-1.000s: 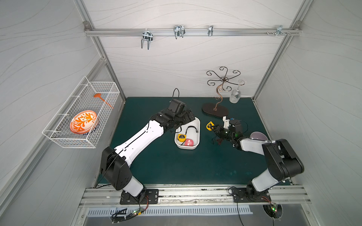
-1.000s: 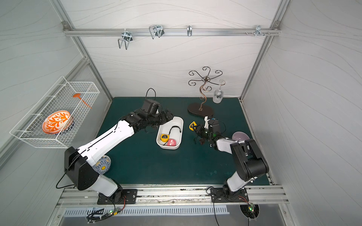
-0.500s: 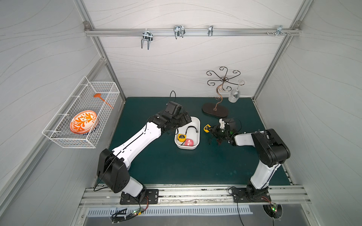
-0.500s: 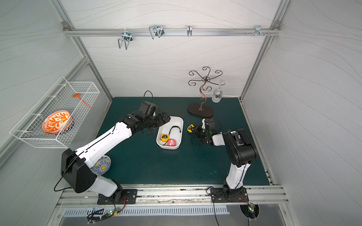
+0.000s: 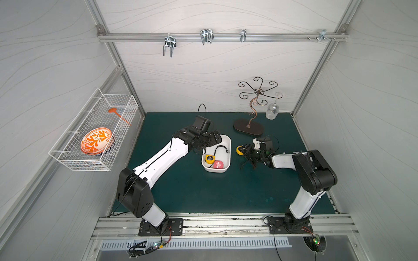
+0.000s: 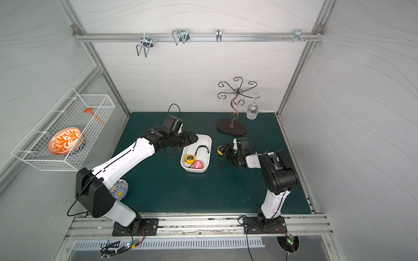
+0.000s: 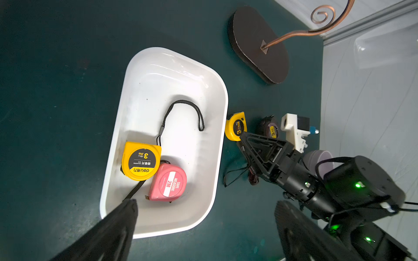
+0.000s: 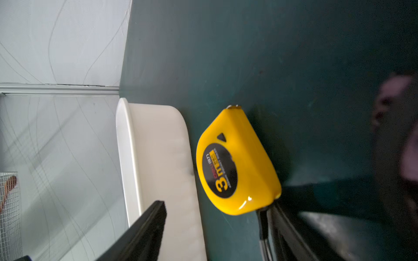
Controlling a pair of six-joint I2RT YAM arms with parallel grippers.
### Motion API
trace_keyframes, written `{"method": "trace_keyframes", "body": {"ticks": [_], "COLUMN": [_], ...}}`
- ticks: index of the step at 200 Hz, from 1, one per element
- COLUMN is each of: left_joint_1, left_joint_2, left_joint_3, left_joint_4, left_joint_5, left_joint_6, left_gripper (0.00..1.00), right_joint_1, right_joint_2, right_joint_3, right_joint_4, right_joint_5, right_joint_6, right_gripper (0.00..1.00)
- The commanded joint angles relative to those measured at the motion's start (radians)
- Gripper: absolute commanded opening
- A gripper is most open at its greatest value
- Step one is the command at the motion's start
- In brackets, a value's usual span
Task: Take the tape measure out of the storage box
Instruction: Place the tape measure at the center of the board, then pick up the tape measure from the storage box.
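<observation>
tape measure (image 8: 235, 167) on mat (image 8: 294, 67), beside storage box (image 8: 158, 146)

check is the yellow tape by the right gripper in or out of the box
Out: the yellow tape measure sits on the mat beside the storage box.

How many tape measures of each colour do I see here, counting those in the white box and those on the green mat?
Yellow: 2, the boxed yellow tape measure in the storage box and the loose yellow tape measure on the mat
Pink: 1, pink tape measure
Black: 1, black tape measure
Total: 4
</observation>
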Motion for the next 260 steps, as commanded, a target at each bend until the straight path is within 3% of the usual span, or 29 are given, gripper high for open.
{"method": "trace_keyframes", "body": {"ticks": [1,41,79,114,141,193,260], "left_joint_1": [0.005,0.0,-0.031,-0.069,-0.091,-0.127,-0.14], "left_joint_2": [0.048,0.142,0.232,0.312,0.372,0.453,0.564], "left_joint_3": [0.06,0.112,0.161,0.227,0.275,0.295,0.338], "left_joint_4": [-0.065,-0.188,-0.294,-0.346,-0.379,-0.404,-0.388], "left_joint_5": [0.042,0.013,-0.064,-0.11,-0.14,-0.321,-0.396], "left_joint_6": [0.084,0.202,0.322,0.35,0.36,0.345,0.305], "left_gripper": [1.0,1.0,0.99,0.95,0.91,0.94,0.96], "right_joint_1": [0.002,0.019,0.026,0.005,-0.03,-0.082,-0.118], "right_joint_2": [-0.083,-0.276,-0.45,-0.551,-0.577,-0.577,-0.58], "right_joint_3": [-0.023,-0.021,0.001,0.007,-0.003,-0.023,-0.019], "right_joint_4": [-0.087,-0.282,-0.5,-0.589,-0.59,-0.552,-0.544], "right_joint_5": [0.008,0.044,0.112,0.146,0.126,0.07,0.042], "right_joint_6": [-0.045,-0.151,-0.238,-0.273,-0.274,-0.268,-0.263], "right_gripper": [0.87,0.99,0.99,0.99,0.99,0.99,0.99]}}
